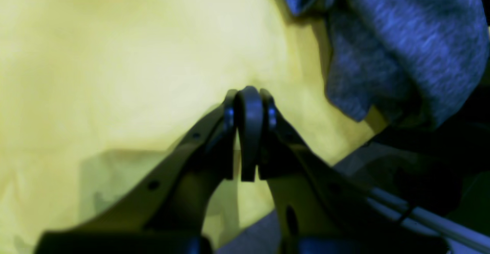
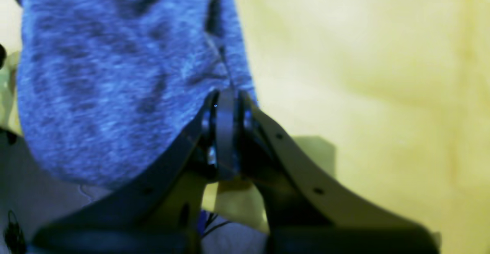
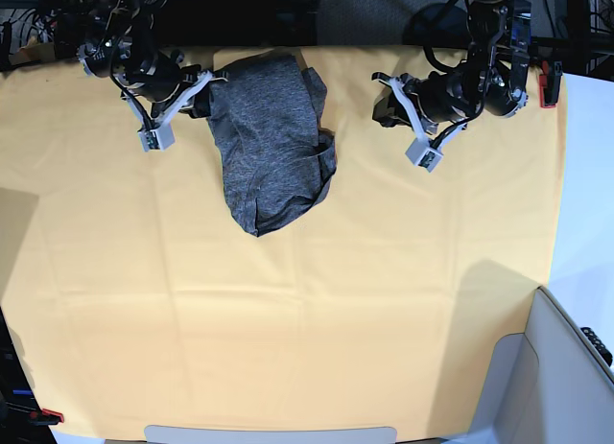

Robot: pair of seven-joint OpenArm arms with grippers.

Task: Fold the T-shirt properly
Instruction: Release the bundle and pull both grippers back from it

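my left gripper, closed and empty, over yellow cloth, well apart from shirt. my right gripper closed at shirt's edge, grip unclear; shirt spreads between both.

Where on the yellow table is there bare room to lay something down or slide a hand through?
Widest: the near part of the yellow-orange cloth, between the dark grey knit shirt and the near edge. A narrower strip separates shirt and left claw. Crowded: the shirt's far corner, where the right claw meets it.
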